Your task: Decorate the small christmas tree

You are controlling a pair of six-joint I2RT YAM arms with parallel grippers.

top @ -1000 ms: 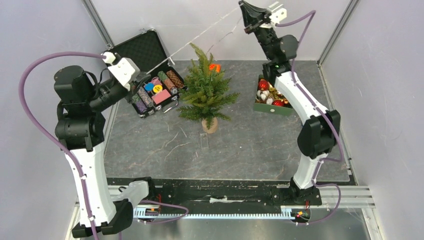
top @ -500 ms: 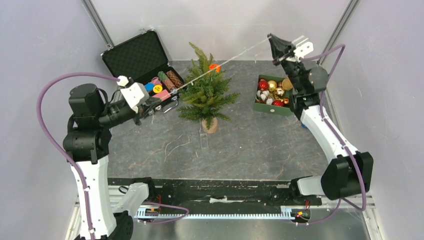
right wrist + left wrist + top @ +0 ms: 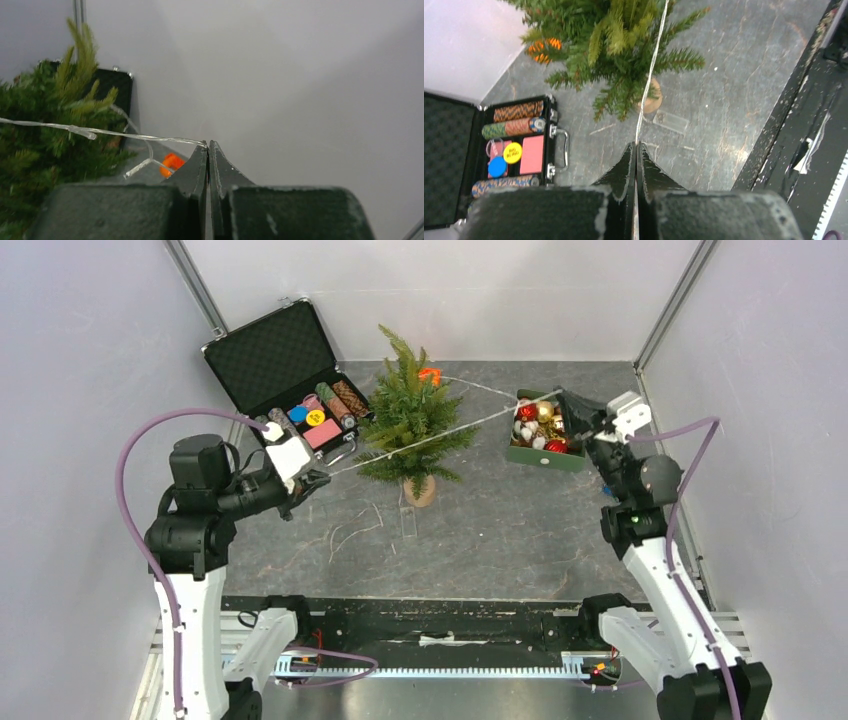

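The small christmas tree (image 3: pixel 410 425) stands mid-table on its tan stump (image 3: pixel 420 490). A thin clear light string (image 3: pixel 490 420) runs taut across the tree's front, from my left gripper (image 3: pixel 318 478) to my right gripper (image 3: pixel 562 397). Each gripper is shut on one end of it. In the left wrist view the string (image 3: pixel 651 70) rises from the left gripper (image 3: pixel 636 145) up over the tree (image 3: pixel 614 30). The right wrist view shows the string (image 3: pixel 125 134) leaving the right gripper (image 3: pixel 207 143) toward the tree (image 3: pixel 45 125). A slack strand loops back to an orange piece (image 3: pixel 430 375) behind the tree.
An open black briefcase (image 3: pixel 275 350) holding poker chips lies at the back left. A green box (image 3: pixel 545 457) of red and gold baubles sits right of the tree, just under my right gripper. A small clear strip (image 3: pixel 408 523) lies in front of the stump.
Both arms came down and toward the near side. The string dropped from above the treetop to across the tree's front. The right gripper swung from high at the back to over the bauble box.
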